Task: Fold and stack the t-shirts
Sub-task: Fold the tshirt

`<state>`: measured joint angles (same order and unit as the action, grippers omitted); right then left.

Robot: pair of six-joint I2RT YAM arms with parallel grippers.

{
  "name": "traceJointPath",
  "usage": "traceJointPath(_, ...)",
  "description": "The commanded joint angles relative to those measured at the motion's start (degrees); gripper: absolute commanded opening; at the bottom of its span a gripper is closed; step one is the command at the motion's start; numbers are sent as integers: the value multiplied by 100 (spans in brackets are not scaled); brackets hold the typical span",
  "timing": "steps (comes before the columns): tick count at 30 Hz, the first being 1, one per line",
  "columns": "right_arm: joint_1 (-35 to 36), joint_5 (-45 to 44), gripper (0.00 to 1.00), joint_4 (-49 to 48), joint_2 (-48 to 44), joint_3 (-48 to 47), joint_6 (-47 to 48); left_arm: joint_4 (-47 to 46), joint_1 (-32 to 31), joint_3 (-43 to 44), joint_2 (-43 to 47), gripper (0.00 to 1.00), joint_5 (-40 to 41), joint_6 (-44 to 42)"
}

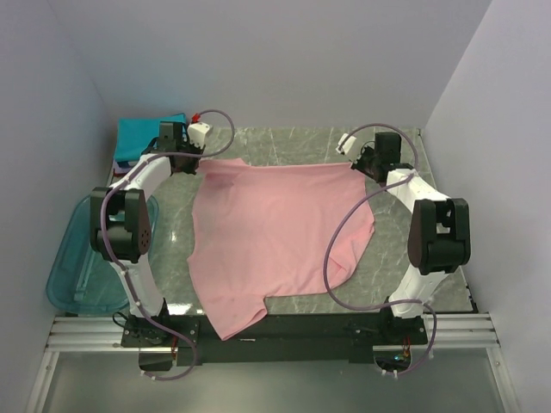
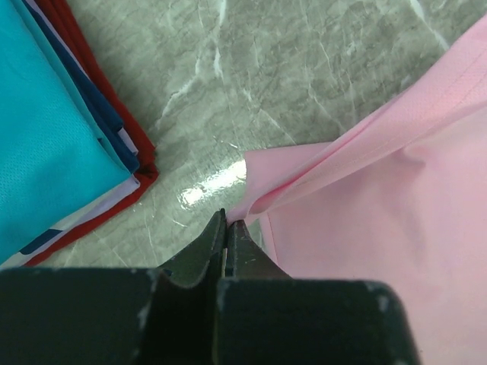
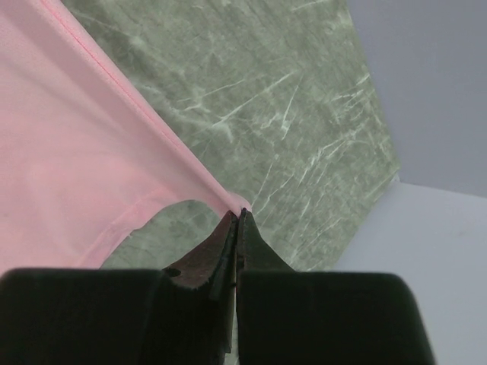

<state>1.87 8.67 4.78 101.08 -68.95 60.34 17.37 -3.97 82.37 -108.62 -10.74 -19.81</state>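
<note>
A light pink t-shirt (image 1: 275,232) lies spread over the middle of the marble table, one corner hanging past the near edge. My left gripper (image 2: 228,220) is shut on the pink t-shirt's far-left corner (image 2: 247,199). My right gripper (image 3: 237,215) is shut on its far-right corner (image 3: 221,196), with the hem stretched taut between them. A stack of folded t-shirts, teal on top (image 1: 148,136), sits at the far left; in the left wrist view the teal t-shirt (image 2: 46,129) shows red, white and blue edges (image 2: 122,129) beneath it.
A translucent blue plastic bin (image 1: 82,258) stands on the table's left side beside the left arm. Bare marble table (image 1: 405,258) shows to the right of the shirt. White walls close in the back and both sides.
</note>
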Motion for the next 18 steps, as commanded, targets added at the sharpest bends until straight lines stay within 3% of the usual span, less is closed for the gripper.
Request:
traceJointPath(1, -73, 12, 0, 164, -141, -216, -48, 21, 1, 43, 367, 0, 29, 4)
traceJointPath(10, -134, 82, 0, 375, -439, 13, 145, 460, -16, -423, 1113, 0, 28, 275)
traceJointPath(18, -161, 223, 0, 533, -572, 66, 268, 1189, -394, -1284, 2045, 1, 397, 794)
